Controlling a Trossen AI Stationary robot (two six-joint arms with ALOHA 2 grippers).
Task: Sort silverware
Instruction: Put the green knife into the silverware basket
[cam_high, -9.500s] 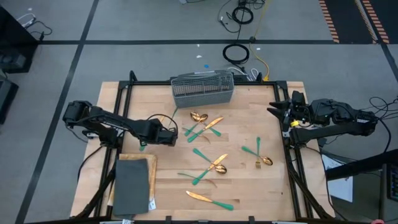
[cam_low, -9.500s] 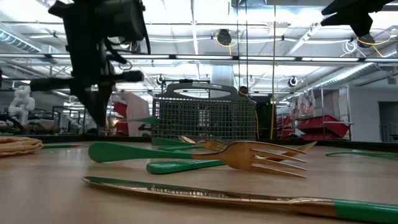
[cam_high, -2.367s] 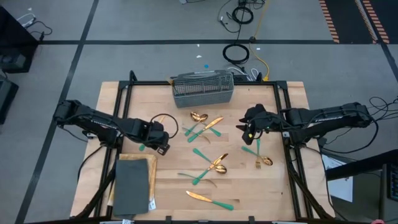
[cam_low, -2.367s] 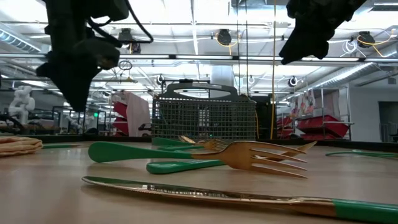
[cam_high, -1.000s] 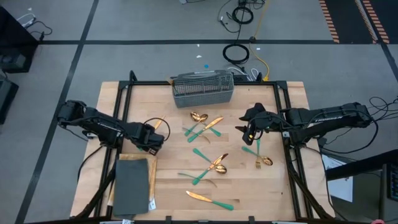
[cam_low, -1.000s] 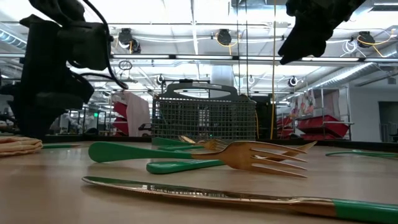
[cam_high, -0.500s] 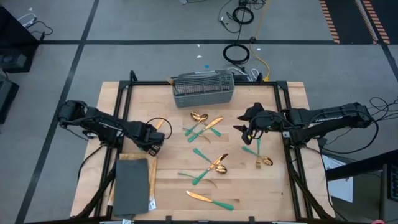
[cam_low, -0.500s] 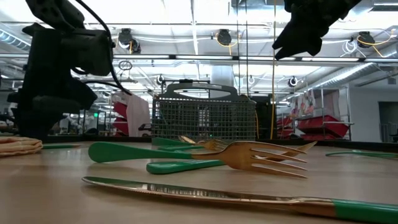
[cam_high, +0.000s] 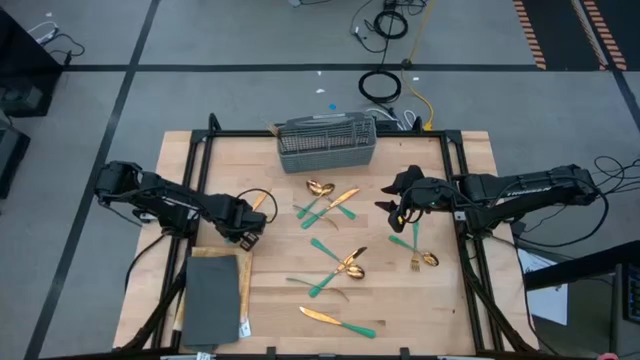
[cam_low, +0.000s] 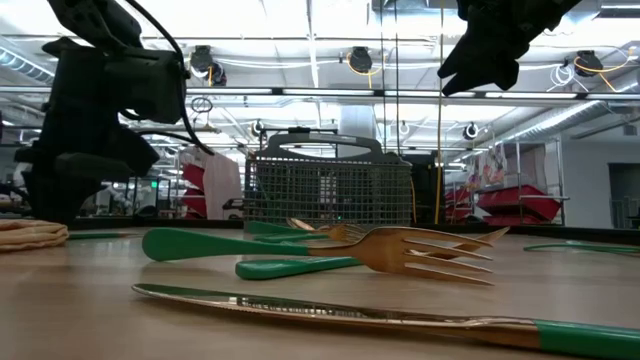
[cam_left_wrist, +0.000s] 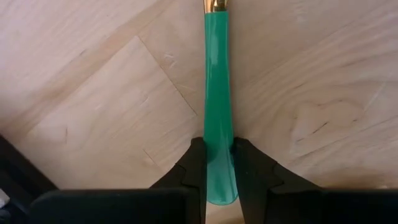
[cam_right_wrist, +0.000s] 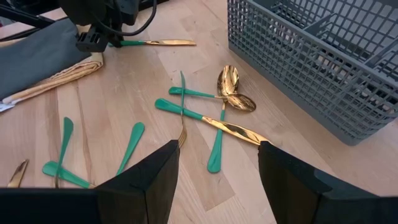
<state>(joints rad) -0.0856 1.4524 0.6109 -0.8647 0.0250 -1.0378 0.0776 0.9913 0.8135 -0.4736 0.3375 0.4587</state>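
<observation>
Our left hand (cam_left_wrist: 217, 174) sits low at the bench's (cam_high: 440, 300) left side, just beside the dark slab (cam_high: 212, 298), its fingers (cam_left_wrist: 252, 171) pinching the teal handle of a knife (cam_high: 257, 201) that lies flat on the wood; our right hand (cam_right_wrist: 217, 158) hangs spread above the right half, holding nothing; the remaining silverware (cam_high: 338, 262) lies scattered across the bench's middle and right, in front of the wire basket (cam_high: 326, 143), with a crossed spoon pair (cam_right_wrist: 231, 93) nearest it.
</observation>
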